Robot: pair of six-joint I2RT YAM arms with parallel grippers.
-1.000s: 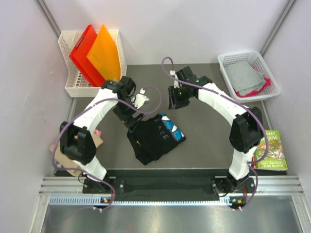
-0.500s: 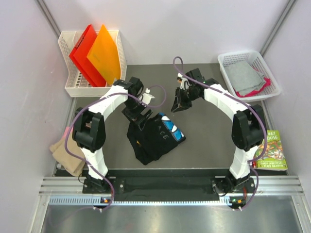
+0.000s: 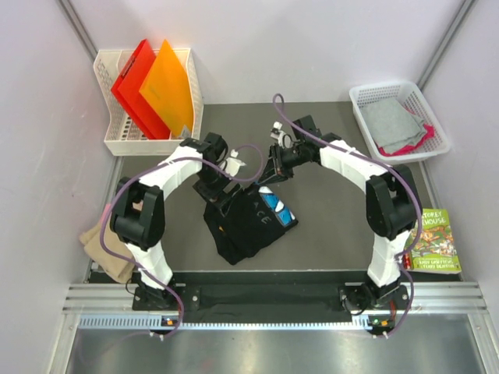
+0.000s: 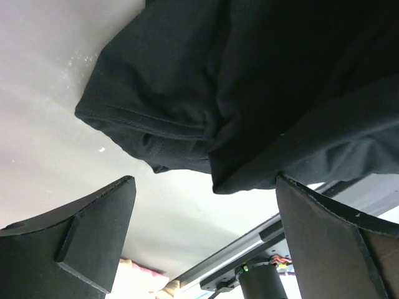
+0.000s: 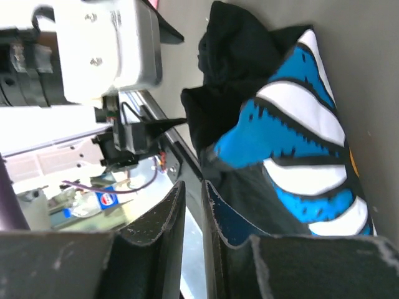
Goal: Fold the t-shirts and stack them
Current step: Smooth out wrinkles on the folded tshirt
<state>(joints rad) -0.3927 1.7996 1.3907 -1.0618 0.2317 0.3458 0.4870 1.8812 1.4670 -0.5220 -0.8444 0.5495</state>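
Note:
A crumpled black t-shirt (image 3: 245,226) with a blue and white patch (image 3: 277,206) lies mid-table. My left gripper (image 3: 216,192) hovers at its far left corner, open. In the left wrist view the fingers (image 4: 93,230) stand wide apart just short of the black hem (image 4: 156,124), with nothing between them. My right gripper (image 3: 267,178) hangs at the shirt's far edge above the patch (image 5: 299,143). Its fingers (image 5: 171,212) are nearly together with only an empty slit. A tan t-shirt (image 3: 105,245) lies at the left edge. Pink cloth (image 3: 409,144) sits under grey cloth in the basket.
A white rack (image 3: 117,140) at the back left holds red and orange folders (image 3: 152,86). A white basket (image 3: 362,97) stands at the back right. A picture book (image 3: 433,241) lies by the right arm's base. A metal rail (image 3: 249,300) runs along the near edge.
My right gripper has swung left to the shirt's far edge and narrowed its jaws. The left arm's elbow has pulled in, uncovering the tan shirt; its gripper stays open.

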